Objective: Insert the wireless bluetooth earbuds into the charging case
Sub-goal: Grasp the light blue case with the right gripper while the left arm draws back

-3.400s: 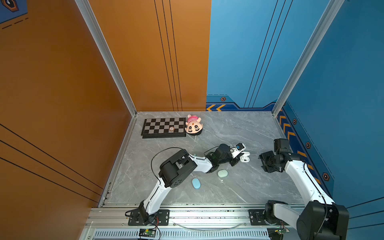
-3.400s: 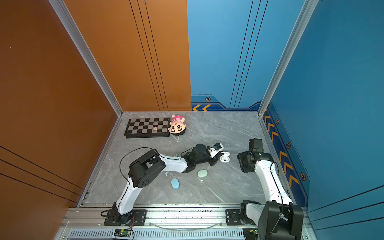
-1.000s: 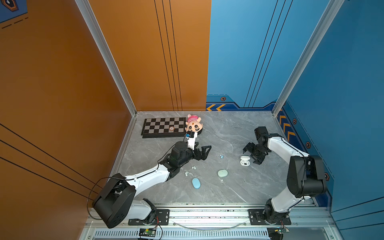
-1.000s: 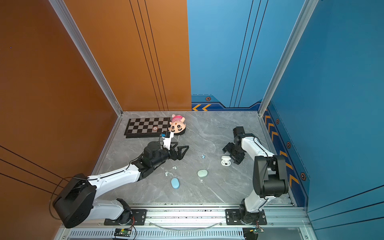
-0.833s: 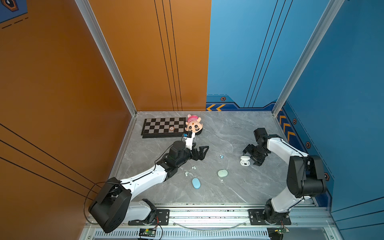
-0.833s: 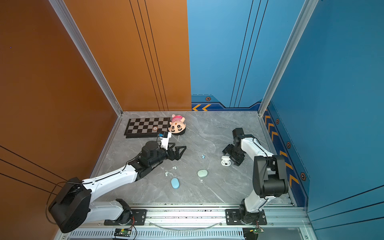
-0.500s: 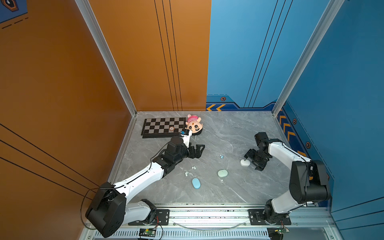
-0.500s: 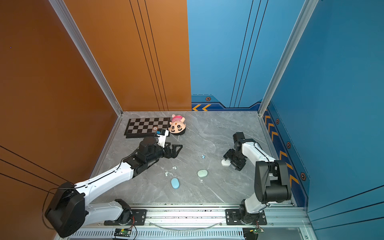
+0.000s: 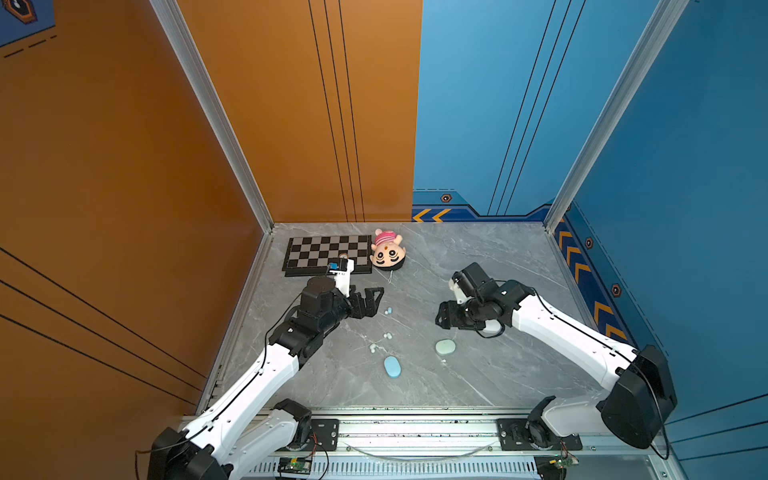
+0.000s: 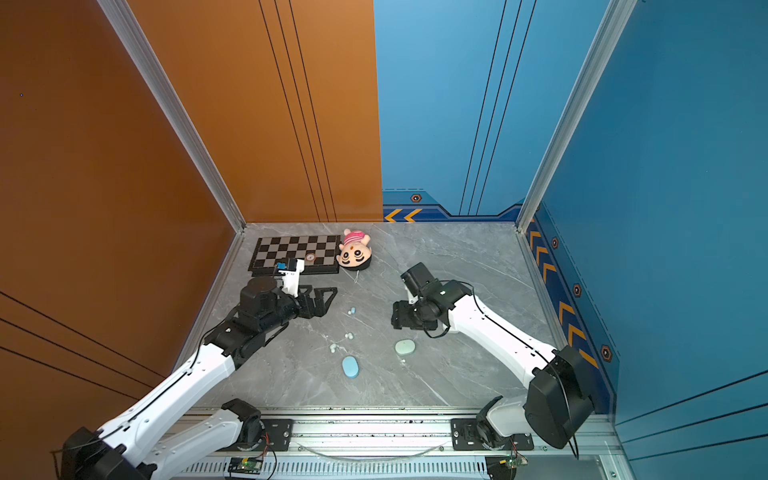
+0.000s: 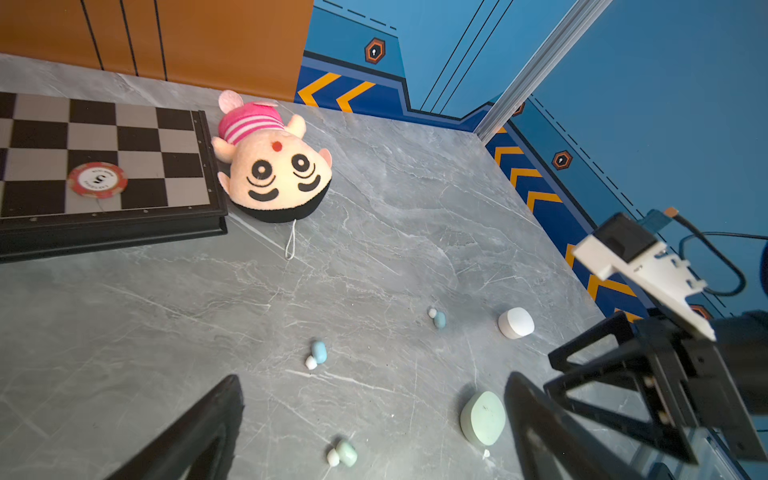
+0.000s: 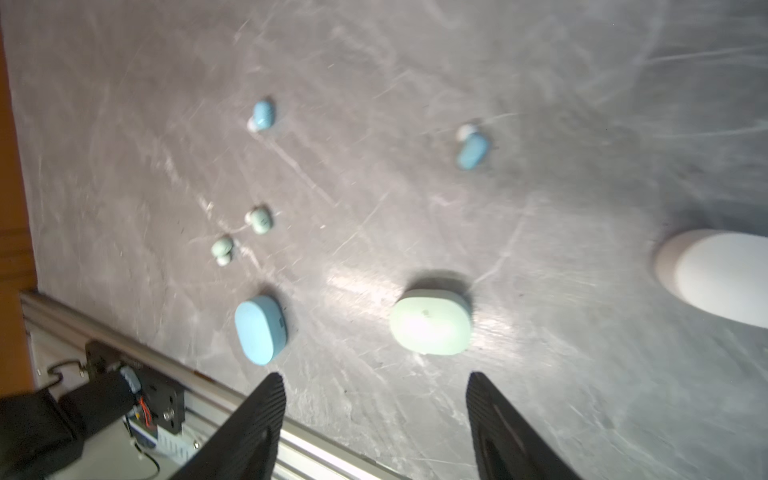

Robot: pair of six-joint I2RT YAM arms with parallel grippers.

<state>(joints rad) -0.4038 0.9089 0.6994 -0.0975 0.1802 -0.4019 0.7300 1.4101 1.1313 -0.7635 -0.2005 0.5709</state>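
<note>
Against half a second ago, the right tool has swung off the white charging case toward the middle of the counter, jaws apart, gripping nothing. The left tool has drawn back toward the chessboard, jaws wide, empty. Loose on the counter lie two blue earbuds and two mint earbuds, near the blue charging case and mint charging case

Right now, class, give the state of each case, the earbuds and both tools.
blue case: shut, lying flat
green case: shut, lying flat
white case: looks shut
earbuds: loose, outside the cases
left tool: open, empty
right tool: open, empty
</note>
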